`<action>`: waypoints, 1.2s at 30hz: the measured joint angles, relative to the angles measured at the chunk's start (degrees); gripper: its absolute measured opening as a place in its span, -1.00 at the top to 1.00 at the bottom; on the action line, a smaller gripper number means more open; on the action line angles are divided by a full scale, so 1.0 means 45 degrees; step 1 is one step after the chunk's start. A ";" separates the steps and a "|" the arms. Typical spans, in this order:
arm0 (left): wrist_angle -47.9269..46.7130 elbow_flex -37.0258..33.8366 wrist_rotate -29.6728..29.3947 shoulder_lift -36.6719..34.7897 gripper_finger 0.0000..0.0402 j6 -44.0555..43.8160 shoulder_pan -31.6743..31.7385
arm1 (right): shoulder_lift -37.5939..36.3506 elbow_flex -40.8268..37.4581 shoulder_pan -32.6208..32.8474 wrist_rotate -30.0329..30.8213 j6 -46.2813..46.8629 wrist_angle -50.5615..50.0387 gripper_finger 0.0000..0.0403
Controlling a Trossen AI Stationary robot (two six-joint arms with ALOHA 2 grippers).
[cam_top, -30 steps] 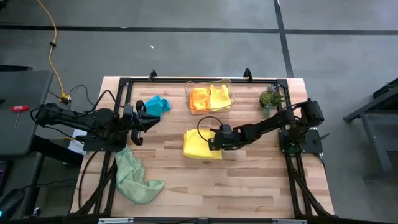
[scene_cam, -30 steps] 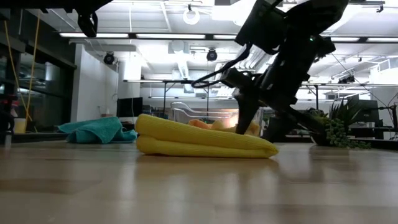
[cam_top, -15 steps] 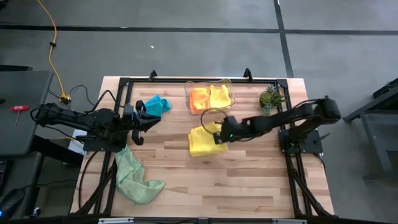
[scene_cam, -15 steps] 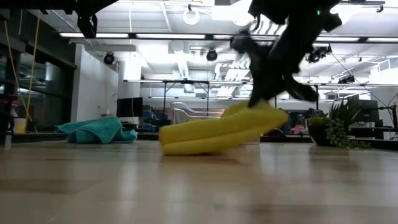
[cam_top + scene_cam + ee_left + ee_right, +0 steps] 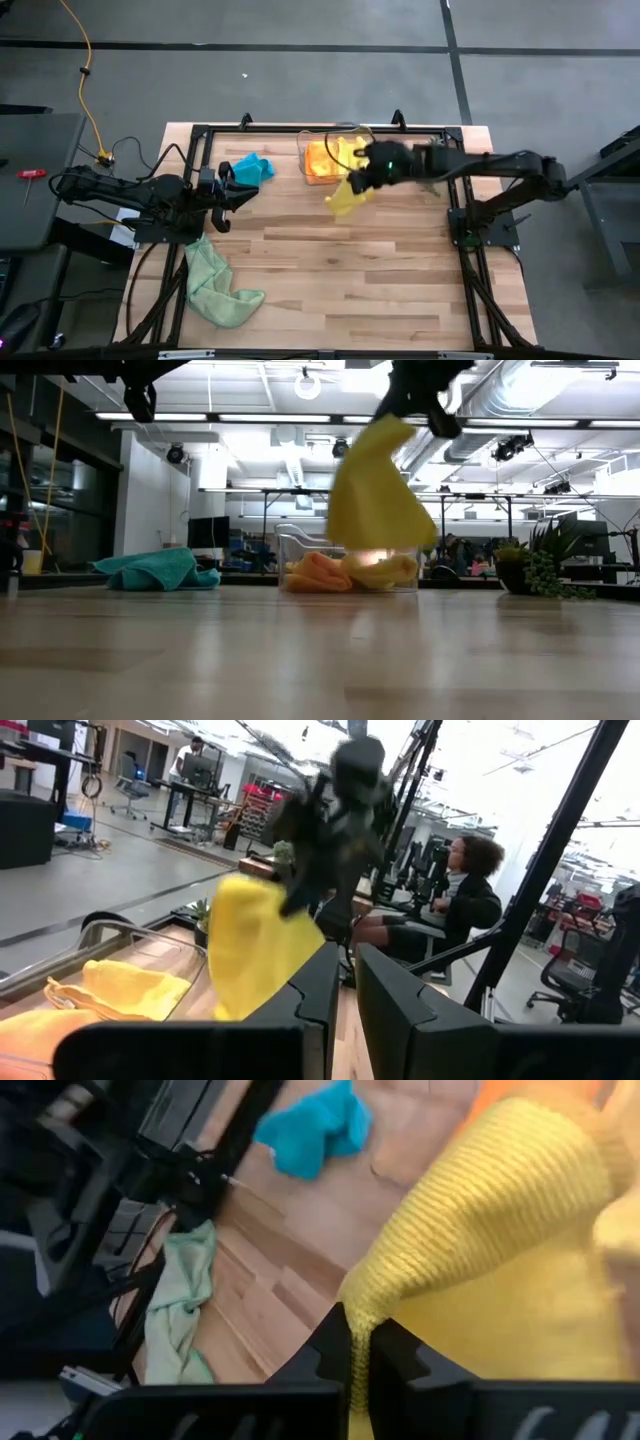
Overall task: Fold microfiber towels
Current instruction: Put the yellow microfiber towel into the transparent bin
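A folded yellow towel point(image 5: 345, 195) hangs in the air just in front of the clear bin point(image 5: 372, 160), with my right gripper point(image 5: 366, 176) shut on its top. In the low view the yellow towel point(image 5: 375, 490) dangles well above the tabletop. A teal towel point(image 5: 252, 167) lies crumpled at the far left. A light green towel point(image 5: 215, 283) lies crumpled at the near left. An orange towel point(image 5: 320, 160) and another yellow towel point(image 5: 352, 152) lie in the bin. My left gripper point(image 5: 232, 190) waits at the left, shut and touching nothing. My right gripper pinches a bunched upper part of the yellow towel point(image 5: 362, 1308) between its two fingers, with several layers gathered there. The fingers slant down from the table's right side. The towel hangs below them, slack, widening downward, clear of the table.
A small potted plant point(image 5: 435, 157) stands at the far right, beside the bin. The black frame rails point(image 5: 200, 135) run along the table's edges. Bare wood point(image 5: 350, 270) fills the middle and near part of the table.
My right gripper has shut on the right edge of the folded yellow towel, then risen and swung toward the far edge and the bin. The towel first tipped up at that edge, then came clear of the table and now hangs.
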 joint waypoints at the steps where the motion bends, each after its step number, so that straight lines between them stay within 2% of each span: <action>1: 0.0000 0.0000 0.0000 0.0000 0.85 -0.0024 -0.0005 | 0.0008 0.0467 -0.0280 -0.0175 -0.0464 -0.0391 1.00; 6: -0.0010 0.0000 -0.0001 -0.0005 0.85 -0.0025 -0.0005 | -0.0013 0.2498 -0.2073 -0.1327 -0.2335 -0.1854 1.00; 9: -0.0015 0.0000 -0.0005 -0.0002 0.85 -0.0025 -0.0005 | 0.0151 0.3262 -0.3136 -0.2081 -0.2986 -0.2010 1.00; 15: -0.0040 0.0000 0.0000 -0.0005 0.85 -0.0025 -0.0002 | 0.1448 0.4434 -0.4666 -0.4004 -0.3868 -0.2150 1.00; 21: -0.0097 0.0000 -0.0002 0.0000 0.85 -0.0022 -0.0004 | 0.3540 0.6041 -0.5291 -0.5110 -0.4908 -0.2957 1.00; 30: -0.0097 0.0000 -0.0001 -0.0001 0.85 -0.0021 -0.0004 | 0.6251 0.9271 -0.5359 -0.5343 -0.6374 -0.3701 1.00; 36: -0.0097 0.0000 -0.0003 0.0000 0.85 -0.0023 0.0000 | 0.6943 0.9565 -0.5139 -0.5370 -0.7125 -0.4402 1.00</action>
